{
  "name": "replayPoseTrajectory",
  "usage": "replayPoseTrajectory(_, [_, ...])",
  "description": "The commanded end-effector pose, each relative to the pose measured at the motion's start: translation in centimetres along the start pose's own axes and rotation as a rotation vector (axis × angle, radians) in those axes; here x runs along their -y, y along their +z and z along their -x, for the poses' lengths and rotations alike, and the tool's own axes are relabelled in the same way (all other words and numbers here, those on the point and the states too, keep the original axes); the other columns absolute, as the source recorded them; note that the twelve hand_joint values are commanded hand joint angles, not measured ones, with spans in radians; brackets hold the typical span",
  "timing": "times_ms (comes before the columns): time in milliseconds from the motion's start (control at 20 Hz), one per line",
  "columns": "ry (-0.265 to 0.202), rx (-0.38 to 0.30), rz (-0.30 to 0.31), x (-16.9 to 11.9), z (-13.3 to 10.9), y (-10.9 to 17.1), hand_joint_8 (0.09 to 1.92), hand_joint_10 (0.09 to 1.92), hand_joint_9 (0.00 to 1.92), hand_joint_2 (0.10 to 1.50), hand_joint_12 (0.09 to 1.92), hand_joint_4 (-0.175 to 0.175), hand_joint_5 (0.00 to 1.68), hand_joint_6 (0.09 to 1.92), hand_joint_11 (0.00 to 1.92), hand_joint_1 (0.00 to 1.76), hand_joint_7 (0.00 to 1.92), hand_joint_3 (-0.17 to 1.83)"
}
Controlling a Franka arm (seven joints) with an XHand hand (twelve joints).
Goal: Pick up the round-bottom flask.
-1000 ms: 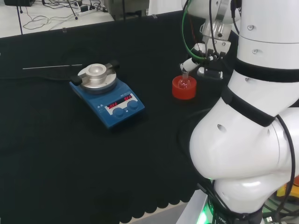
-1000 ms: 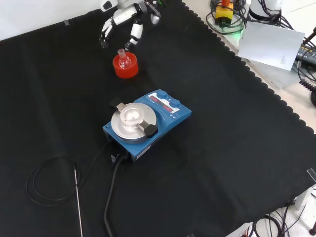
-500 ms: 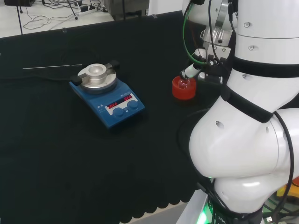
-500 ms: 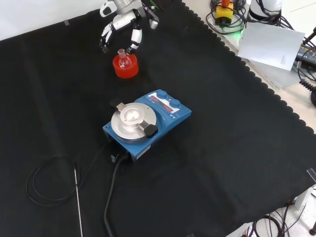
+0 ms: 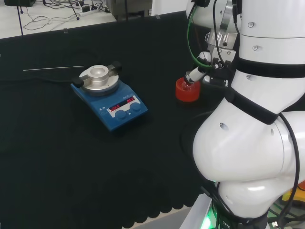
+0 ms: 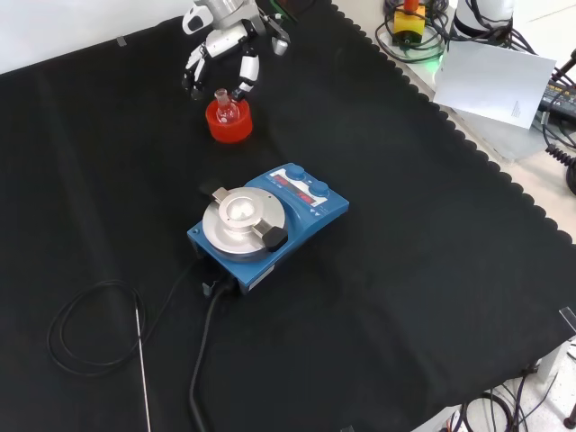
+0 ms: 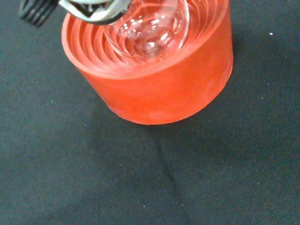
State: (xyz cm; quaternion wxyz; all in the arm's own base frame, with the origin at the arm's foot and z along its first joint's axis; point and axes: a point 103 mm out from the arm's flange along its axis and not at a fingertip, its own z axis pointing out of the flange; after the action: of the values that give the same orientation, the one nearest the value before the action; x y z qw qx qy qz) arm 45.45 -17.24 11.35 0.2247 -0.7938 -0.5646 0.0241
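- Head view: the round-bottom flask (image 5: 189, 84) sits in a red ribbed stand (image 5: 187, 90) on the black tabletop (image 5: 57, 157), to the right of the blue stirrer plate (image 5: 109, 97) and just left of the arm's white links. The hand (image 5: 200, 70) is directly over the stand, one white finger reaching down to the flask's neck. Whether it touches the glass cannot be told from here.
- Front view: the stand is high in the picture, beyond the stirrer plate, with the flask's bulb seated in it and the short neck standing straight up, so the long axis is vertical and the mouth points upward. The hand comes in from the top with its fingers (image 6: 246, 70) spread and only slightly bent, reaching down on either side of the neck. Nothing is held; the fingers look apart from the glass rather than closed on it.
- Wrist view: the clear bulb rests in the ribbed hollow of the stand, close beneath a blurred part of the hand (image 7: 91, 9).
- Judgement: this is the end of the approach, just ahead of the grasp. The next move calls for closing the fingers and thumb round the neck, then lifting straight up along that axis so the bulb clears the stand without dragging it.
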Motion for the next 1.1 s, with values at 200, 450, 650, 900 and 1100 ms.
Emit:
replayPoseTrajectory(200, [0.002,0.028,0.019,-0.3,-0.2,-0.1,0.68,0.69,0.36,0.65,1.37,-0.032,0.66,0.27,0.22,0.90,0.20,0.65])
replayPoseTrajectory(450, [-0.007,0.047,0.034,-0.4,-0.8,-0.1,0.67,0.69,0.37,0.64,1.36,-0.035,0.62,0.43,0.23,0.93,0.21,0.66])
replayPoseTrajectory(650, [-0.009,0.060,0.043,-0.5,-1.2,0.0,0.68,0.69,0.38,0.64,1.36,-0.037,0.64,0.52,0.24,0.94,0.22,0.66])
replayPoseTrajectory(900, [-0.007,0.058,0.048,-0.7,-0.9,0.0,0.68,0.68,0.39,0.63,1.36,-0.039,0.70,0.63,0.26,0.97,0.23,0.67])
replayPoseTrajectory(1100, [-0.004,0.069,0.047,-0.9,-1.2,0.0,0.68,0.68,0.40,0.63,1.36,-0.045,0.76,0.67,0.26,0.98,0.23,0.68])
